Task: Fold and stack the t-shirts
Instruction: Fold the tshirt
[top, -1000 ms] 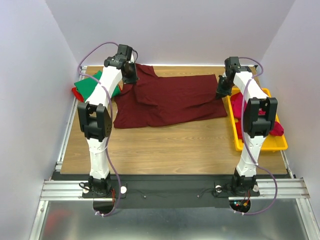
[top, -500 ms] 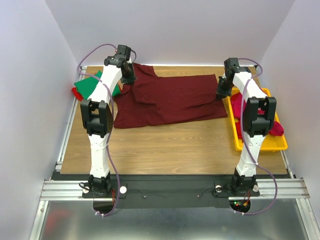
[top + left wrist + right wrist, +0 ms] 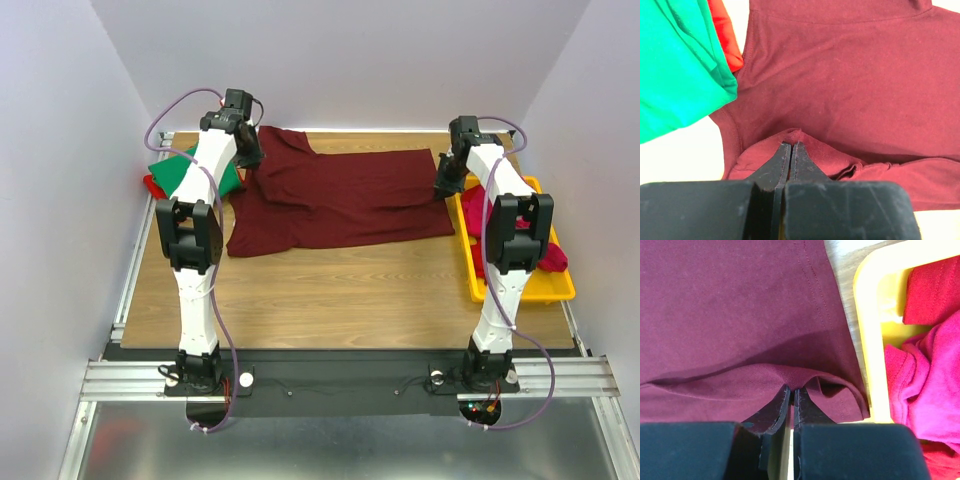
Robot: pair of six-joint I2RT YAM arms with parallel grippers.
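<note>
Now our left gripper [image 3: 787, 145], pinching the maroon t-shirt [image 3: 350, 195] at its end farthest from the yellow tray [image 3: 866, 330], has pulled farther from the tray (our right gripper [image 3: 790, 389] stays clamped on the tray-side hem), likely stretching the shirt for folding.

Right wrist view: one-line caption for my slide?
Right gripper shut on a fold of the maroon t-shirt; pink t-shirt and red t-shirt lie in the yellow tray.
</note>
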